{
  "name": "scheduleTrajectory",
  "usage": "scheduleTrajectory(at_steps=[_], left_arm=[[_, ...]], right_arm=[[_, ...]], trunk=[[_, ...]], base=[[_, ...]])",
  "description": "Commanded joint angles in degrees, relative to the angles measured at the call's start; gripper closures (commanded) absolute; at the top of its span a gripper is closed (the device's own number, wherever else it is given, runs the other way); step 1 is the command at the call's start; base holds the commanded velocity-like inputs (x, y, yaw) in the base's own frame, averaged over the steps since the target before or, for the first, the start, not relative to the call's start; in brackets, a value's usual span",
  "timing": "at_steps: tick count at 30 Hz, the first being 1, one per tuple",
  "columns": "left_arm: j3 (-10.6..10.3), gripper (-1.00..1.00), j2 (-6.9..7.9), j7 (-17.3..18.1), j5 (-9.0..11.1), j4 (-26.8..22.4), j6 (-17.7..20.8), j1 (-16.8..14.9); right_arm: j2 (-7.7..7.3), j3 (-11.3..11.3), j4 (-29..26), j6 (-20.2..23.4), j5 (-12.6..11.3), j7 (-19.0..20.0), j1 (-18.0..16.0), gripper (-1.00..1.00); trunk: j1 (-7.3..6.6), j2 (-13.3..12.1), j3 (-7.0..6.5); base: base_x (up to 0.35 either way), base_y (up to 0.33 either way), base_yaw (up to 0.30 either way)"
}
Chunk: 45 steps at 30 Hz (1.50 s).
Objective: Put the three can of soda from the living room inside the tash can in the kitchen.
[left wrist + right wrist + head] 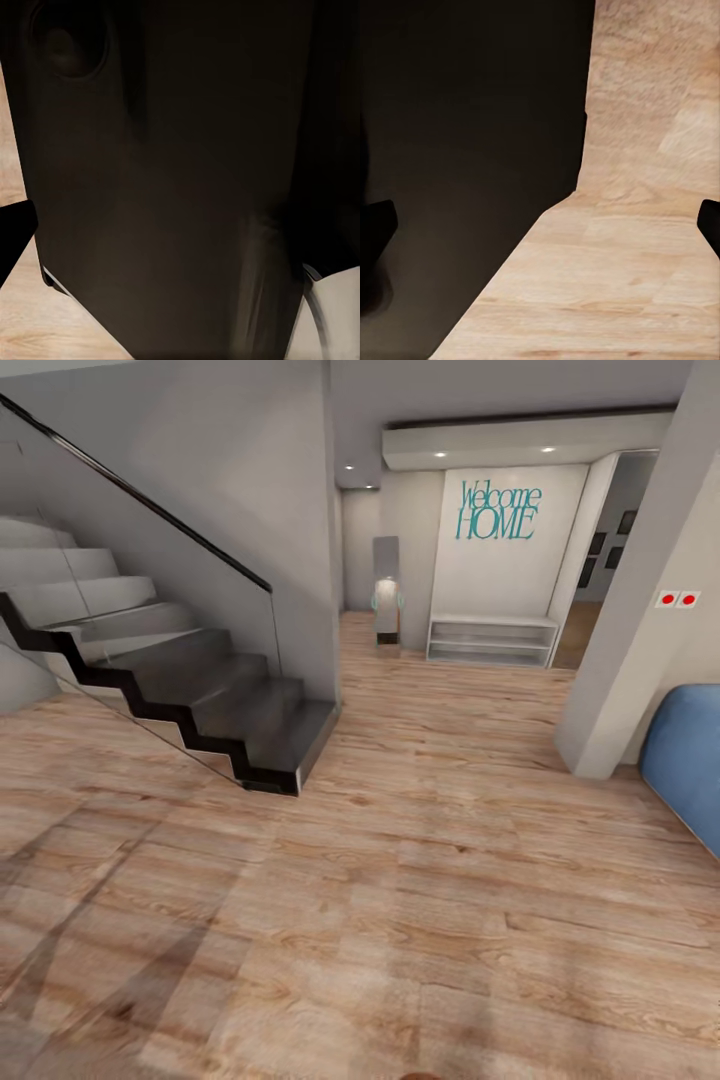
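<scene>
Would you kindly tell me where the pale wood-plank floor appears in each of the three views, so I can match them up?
Head view: the pale wood-plank floor covers the lower half, running back to the dark staircase.
Left wrist view: narrow strips at one edge and corner, beside a dark body.
Right wrist view: a broad area next to a dark body.
Shared landmark: the floor's plank grain.

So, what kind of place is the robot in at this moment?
Most likely the entrance hall of a home. A staircase with a glass railing rises at the left, teal "Welcome HOME" lettering hangs on the far wall above a low white shelf, and the floor is wood.
</scene>
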State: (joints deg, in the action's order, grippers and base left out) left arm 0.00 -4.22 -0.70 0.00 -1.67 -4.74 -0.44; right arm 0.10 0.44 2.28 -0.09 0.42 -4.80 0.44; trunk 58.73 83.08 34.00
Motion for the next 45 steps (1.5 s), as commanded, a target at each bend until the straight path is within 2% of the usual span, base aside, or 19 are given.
scheduleTrajectory(at_steps=[1,38,45], left_arm=[[0.00,-1.00,0.00,0.00,0.00,0.00,0.00,0.00],[-0.08,-1.00,0.00,0.05,0.00,-0.04,0.00,-0.02],[-0.12,-1.00,0.00,0.08,-0.06,-0.06,0.00,0.00]], right_arm=[[0.00,0.00,0.00,0.00,0.00,0.01,0.00,-1.00],[0.08,0.23,-0.47,-0.02,0.10,0.07,0.00,-1.00],[0.15,0.26,-1.20,-0.14,0.16,1.58,-0.11,-1.00]], trunk=[[0.00,0.00,0.00],[0.00,0.00,0.00],[0.00,0.00,0.00]], base=[[-0.057,0.000,0.000],[-0.013,0.006,0.000],[0.000,0.000,0.000]])
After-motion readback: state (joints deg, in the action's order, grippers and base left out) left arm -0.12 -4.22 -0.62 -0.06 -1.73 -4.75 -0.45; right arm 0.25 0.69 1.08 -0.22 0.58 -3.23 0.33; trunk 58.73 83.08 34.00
